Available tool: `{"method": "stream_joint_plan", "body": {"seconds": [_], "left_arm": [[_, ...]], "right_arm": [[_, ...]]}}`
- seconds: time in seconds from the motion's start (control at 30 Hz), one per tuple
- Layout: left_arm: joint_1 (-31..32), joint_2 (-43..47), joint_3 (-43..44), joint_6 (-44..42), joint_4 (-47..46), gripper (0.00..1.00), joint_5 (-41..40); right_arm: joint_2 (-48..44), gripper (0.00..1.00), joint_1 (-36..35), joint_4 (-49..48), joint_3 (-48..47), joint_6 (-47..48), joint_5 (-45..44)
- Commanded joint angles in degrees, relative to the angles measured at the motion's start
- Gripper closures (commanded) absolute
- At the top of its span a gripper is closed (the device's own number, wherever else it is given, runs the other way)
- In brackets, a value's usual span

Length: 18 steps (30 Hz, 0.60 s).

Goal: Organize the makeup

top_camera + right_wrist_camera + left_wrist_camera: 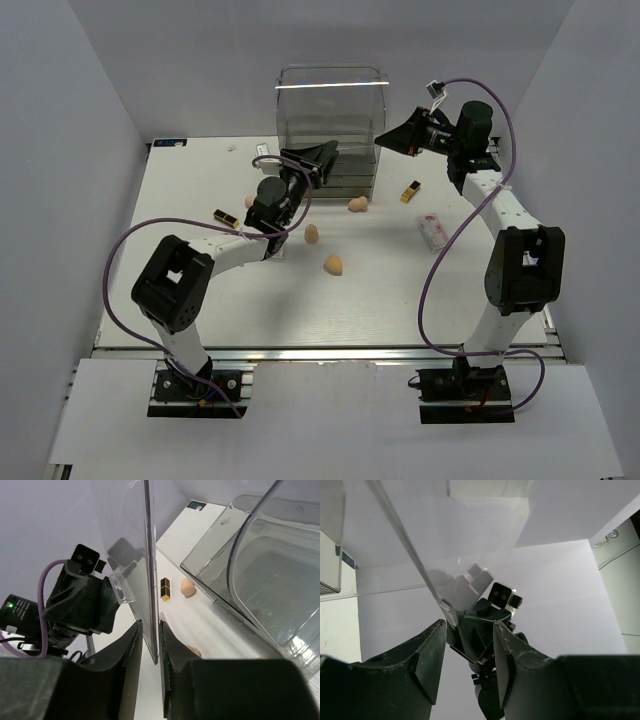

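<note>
The makeup lies loose on the white table: peach sponges, black-and-gold lipsticks and a pink-white packet. The right wrist view also shows a lipstick and a sponge. My right gripper straddles the edge of a clear panel, its jaws narrow, with a sliver of gap on the left side. It hovers at the clear drawer box's right. Facing it, my left gripper stands open just below the panel's tab, at the box's left front.
The tall clear drawer box stands at the back centre, with its curved clear walls close to my right gripper. Grey walls enclose the table on the left, right and back. Both arms' cables loop over the table.
</note>
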State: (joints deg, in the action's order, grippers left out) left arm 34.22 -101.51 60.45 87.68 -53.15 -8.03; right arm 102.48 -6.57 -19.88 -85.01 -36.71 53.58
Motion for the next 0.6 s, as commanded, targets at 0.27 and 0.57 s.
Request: {"method": "stream_joint_plan", "body": {"seconds": [0.27,0.57], "left_arm": [[-0.1,19.8,-11.5,-10.1,20.1,0.45,6.0],[-1.2,33.9,-18.0,-12.5,52.3,0.49,0.4]], "right_arm": [[-0.3,0.77,1.2,-8.9,-6.0,-4.8,0.6],[-0.7,0.77,1.5,-11.5,-6.5,-7.9,0.6]]}}
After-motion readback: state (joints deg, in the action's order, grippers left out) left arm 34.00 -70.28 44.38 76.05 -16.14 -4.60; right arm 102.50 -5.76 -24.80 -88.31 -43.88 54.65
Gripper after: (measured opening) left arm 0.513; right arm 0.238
